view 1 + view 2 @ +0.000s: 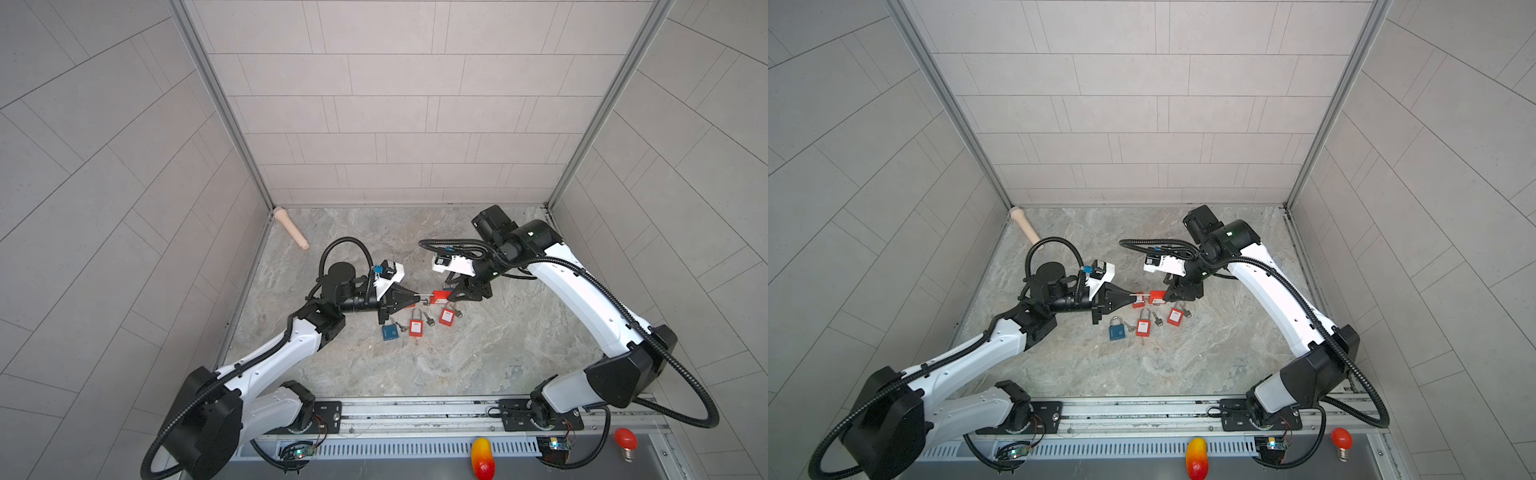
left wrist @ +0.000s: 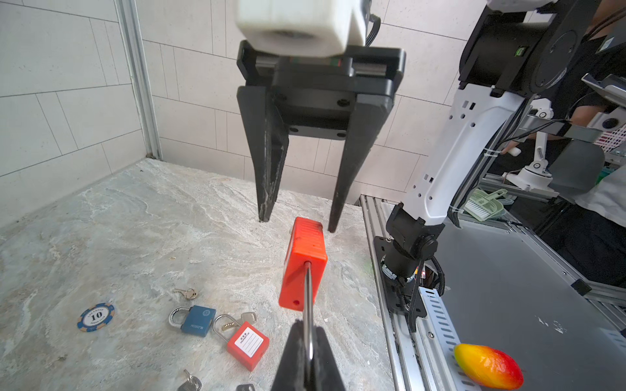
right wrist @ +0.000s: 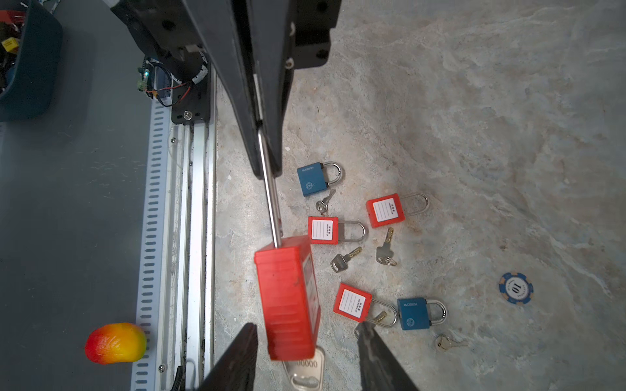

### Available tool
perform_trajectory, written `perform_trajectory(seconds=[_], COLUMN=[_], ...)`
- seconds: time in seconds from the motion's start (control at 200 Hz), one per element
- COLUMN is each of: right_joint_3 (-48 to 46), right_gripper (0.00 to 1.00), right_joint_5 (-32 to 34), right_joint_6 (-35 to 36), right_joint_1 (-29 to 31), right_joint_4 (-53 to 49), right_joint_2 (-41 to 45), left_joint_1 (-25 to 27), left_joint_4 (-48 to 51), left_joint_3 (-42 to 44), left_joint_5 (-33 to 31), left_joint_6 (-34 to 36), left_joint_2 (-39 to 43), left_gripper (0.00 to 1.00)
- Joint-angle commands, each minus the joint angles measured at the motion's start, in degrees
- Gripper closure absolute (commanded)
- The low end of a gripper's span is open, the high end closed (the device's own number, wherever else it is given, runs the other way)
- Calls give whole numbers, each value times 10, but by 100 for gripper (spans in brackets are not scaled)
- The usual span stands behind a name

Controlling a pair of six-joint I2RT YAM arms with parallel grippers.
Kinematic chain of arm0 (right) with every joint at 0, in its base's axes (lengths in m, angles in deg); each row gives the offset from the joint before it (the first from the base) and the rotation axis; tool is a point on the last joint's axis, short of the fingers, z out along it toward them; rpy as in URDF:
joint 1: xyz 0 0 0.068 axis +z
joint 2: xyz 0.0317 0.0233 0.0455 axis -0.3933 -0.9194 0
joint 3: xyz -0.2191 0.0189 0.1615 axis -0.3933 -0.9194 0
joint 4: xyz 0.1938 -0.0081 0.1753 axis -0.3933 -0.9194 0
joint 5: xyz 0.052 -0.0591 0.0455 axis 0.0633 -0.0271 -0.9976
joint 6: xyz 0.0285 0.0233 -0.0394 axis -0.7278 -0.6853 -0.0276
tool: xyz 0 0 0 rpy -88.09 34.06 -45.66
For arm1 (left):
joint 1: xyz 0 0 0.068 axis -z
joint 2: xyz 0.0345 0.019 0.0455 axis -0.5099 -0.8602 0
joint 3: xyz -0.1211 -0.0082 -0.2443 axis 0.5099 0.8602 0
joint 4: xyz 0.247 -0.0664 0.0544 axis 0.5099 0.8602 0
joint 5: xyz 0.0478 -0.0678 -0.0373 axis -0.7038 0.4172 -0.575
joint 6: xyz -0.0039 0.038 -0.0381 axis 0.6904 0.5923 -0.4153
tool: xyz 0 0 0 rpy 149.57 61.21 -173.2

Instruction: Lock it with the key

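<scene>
Gripping the thin steel shackle (image 2: 308,298), left claw (image 2: 308,338) is fully closed and holds the red padlock (image 2: 303,267) in the air over the middle of the desk (image 1: 415,365), body pointing at right claw (image 2: 298,223). Right claw is about half spread, one finger either side of the lock's far end, with a gap on both sides and nothing gripped.

Right wrist view only: silver key (image 3: 305,367) stamped 00000 sticks out of the lock's base, between the right fingers. Left wrist view hides it behind the body. That view shows one shackle leg in the body with an empty hole beside it.

Poker chip (image 3: 515,287) shows in wrist views only. Spare padlocks (image 3: 323,230), red and blue, and loose keys (image 3: 345,259) lie on the desk below, toward the front edge.
</scene>
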Motion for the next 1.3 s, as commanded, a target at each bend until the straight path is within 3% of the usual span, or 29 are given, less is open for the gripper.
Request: perform_trajectory(seconds=[0.0, 0.295, 0.565, 0.801, 0.911, 0.996, 1.101, 1.186, 1.296], right_joint_3=[18, 22, 32, 67, 87, 84, 75, 79, 81], right_gripper=[50, 61, 85, 87, 87, 89, 85, 73, 51], right_joint_5=[-21, 15, -17, -95, -97, -50, -15, -20, 8], right_joint_6=[14, 16, 18, 21, 30, 25, 30, 29, 40], right_joint_1=[9, 33, 59, 62, 63, 70, 84, 85, 85], right_joint_4=[-29, -22, 19, -9, -26, -6, 10, 10, -10], right_joint_2=[-5, -38, -37, -67, -84, -83, -84, -88, -89], left_joint_1=[1, 3, 10, 27, 32, 33, 33, 33, 32], left_joint_4=[-32, -55, -57, -59, -61, -61, -61, -66, -82], left_joint_3=[-23, -25, -23, -28, -30, -31, -31, -30, -26], left_joint_5=[15, 21, 19, 11, 8, 7, 6, 3, -5], left_joint_6=[-6, -24, -24, -14, -12, -11, -11, -11, -10], left_joint_2=[5, -1, -4, -24, -32, -32, -34, -34, -36], left_gripper=[100, 100, 100, 100, 100, 100, 100, 100, 100])
